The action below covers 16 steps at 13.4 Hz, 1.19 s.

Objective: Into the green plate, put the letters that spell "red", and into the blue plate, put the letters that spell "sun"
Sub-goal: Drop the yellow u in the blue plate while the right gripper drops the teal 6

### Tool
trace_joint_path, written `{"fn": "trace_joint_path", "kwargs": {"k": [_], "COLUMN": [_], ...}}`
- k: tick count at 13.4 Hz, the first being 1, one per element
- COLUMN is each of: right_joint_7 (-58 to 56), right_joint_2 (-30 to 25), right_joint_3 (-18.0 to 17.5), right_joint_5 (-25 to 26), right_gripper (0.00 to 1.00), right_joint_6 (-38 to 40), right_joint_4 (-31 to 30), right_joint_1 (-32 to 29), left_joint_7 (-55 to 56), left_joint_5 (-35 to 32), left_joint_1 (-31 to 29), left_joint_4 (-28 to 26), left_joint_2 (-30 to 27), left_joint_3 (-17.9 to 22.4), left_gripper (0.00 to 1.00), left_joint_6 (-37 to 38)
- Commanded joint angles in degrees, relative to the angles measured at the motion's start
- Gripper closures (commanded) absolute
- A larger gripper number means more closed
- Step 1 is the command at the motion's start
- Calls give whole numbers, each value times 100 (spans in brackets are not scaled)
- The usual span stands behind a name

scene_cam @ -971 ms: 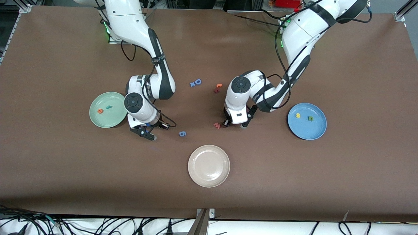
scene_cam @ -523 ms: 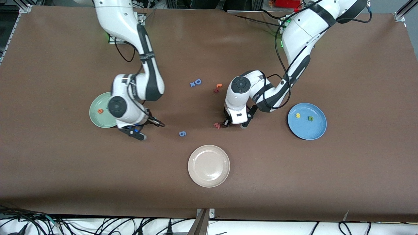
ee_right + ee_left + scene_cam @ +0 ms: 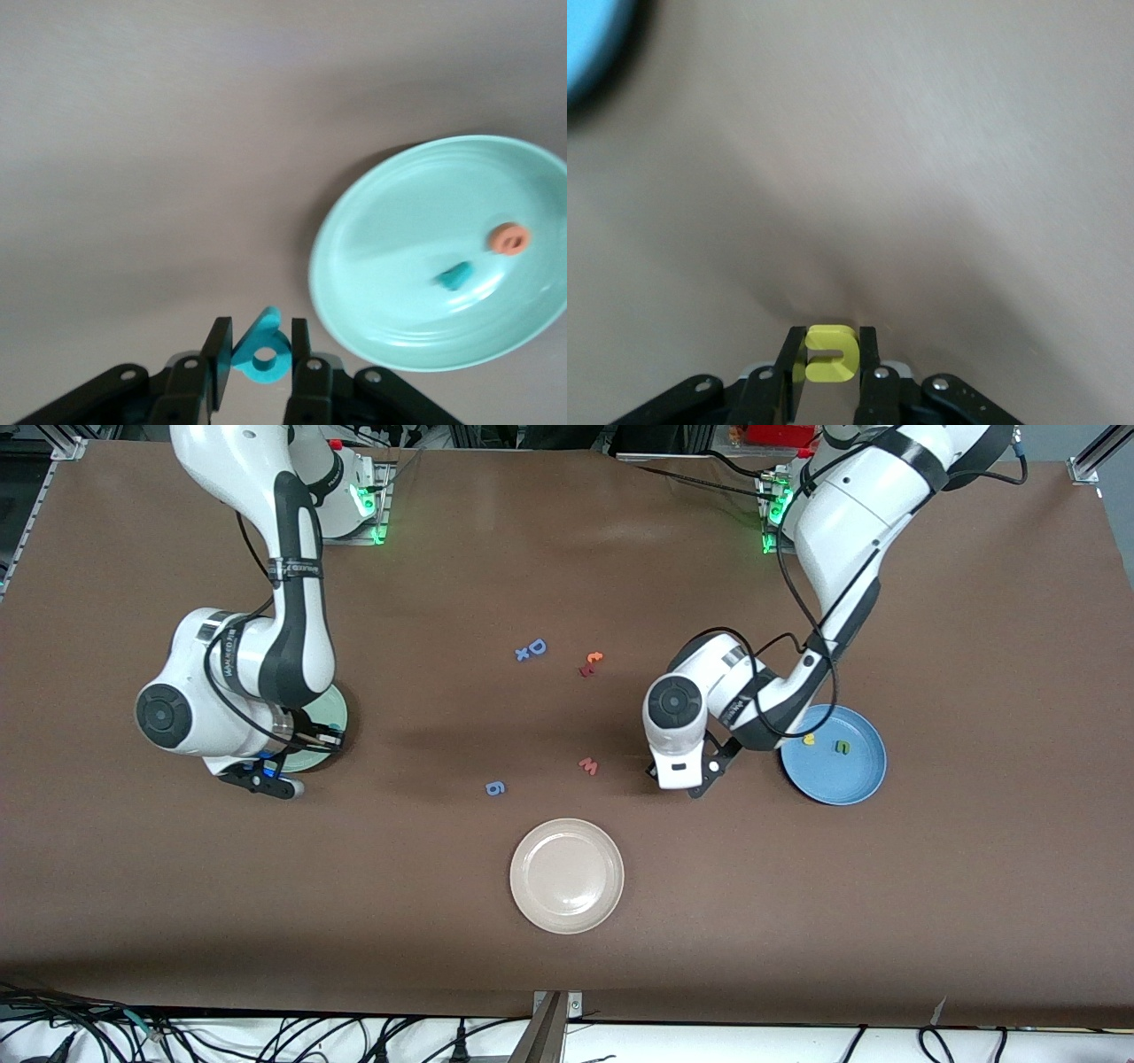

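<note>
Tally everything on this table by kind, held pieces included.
Plates: 3 (green plate, blue plate, beige plate)
Letters in plates: 4
Loose letters: 6
Held letters: 2 (yellow letter in left hand, teal letter in right hand)
Total: 15

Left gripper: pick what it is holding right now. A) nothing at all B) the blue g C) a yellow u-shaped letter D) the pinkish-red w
C: in the left wrist view the left gripper is shut on the yellow u-shaped letter, pinched between its fingers above the bare brown table.
</note>
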<state>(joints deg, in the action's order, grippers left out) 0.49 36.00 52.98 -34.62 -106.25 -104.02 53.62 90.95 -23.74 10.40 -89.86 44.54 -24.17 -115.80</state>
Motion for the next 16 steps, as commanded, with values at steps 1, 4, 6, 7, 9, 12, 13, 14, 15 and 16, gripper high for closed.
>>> {"fn": "trace_joint_path", "kwargs": {"k": [1, 4, 6, 7, 9, 12, 13, 14, 15, 16], "right_joint_7": [-374, -672, -725, -804, -761, -717, -725, -725, -717, -717], "right_joint_2": [100, 275, 407, 486, 504, 338, 259, 258, 258, 258], "right_joint_3": [116, 90, 72, 64, 55, 89, 273, 527, 764, 975], "right_joint_5": [-1, -10, -10, -19, -80, -89, -89, -80, -80, -80], "right_gripper": [91, 91, 90, 88, 47, 2, 2, 2, 2, 2], "right_joint_6": [-150, -711, -958, -1020, -1021, -785, -479, 72, 643, 1084], "right_joint_4": [-381, -821, -901, -901, -892, -770, -569, -245, 158, 537], "right_joint_1": [78, 78, 87, 69, 87, 131, 131, 139, 166, 166], "left_joint_7": [-848, -1937, -2702, -3045, -3652, -4356, -4436, -4533, -4612, -4613], "left_joint_5": [176, 212, 211, 203, 168, 132, 132, 132, 115, 106], "left_joint_1": [-248, -660, -1038, -1196, -1496, -1821, -1874, -1936, -1980, -1980], "left_joint_4": [320, 417, 417, 417, 417, 417, 408, 408, 408, 408], "left_joint_2": [-77, -173, -270, -296, -296, -279, -262, -209, -130, -112], "left_joint_3": [-53, -26, -26, -26, -18, 35, 44, 44, 44, 53], "left_gripper": [77, 76, 76, 76, 76, 75, 74, 53, 1, 0], "left_joint_6": [864, 1585, 1911, 2060, 2245, 2396, 2396, 2378, 2343, 2317]}}
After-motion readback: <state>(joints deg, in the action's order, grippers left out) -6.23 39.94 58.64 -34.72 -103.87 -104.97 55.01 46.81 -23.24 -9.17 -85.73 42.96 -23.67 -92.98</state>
